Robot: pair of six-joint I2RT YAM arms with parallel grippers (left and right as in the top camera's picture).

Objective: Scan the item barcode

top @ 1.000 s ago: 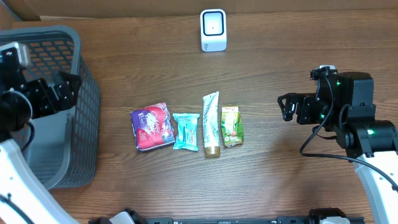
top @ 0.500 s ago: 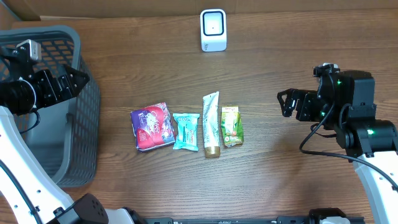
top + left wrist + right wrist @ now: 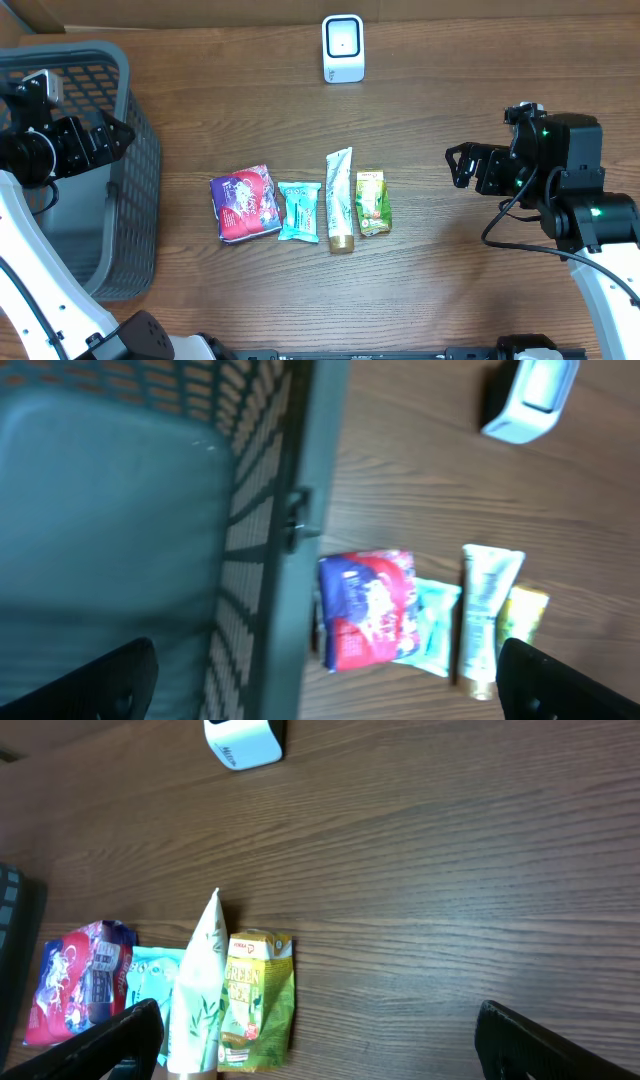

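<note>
Now | tube (image 3: pixel 339 198) lengthwise toward scanner (image 3: pixel 343 47), cap nearest robot | both jaws wide apart

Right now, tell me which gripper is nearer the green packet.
Right. The right gripper hangs right of the green packet; the left gripper is far left, at the basket.

Glossy foil packets (image 3: pixel 245 203) lie on matt wood-grain table (image 3: pixel 450 290) beside plastic mesh basket (image 3: pixel 140 170).
</note>
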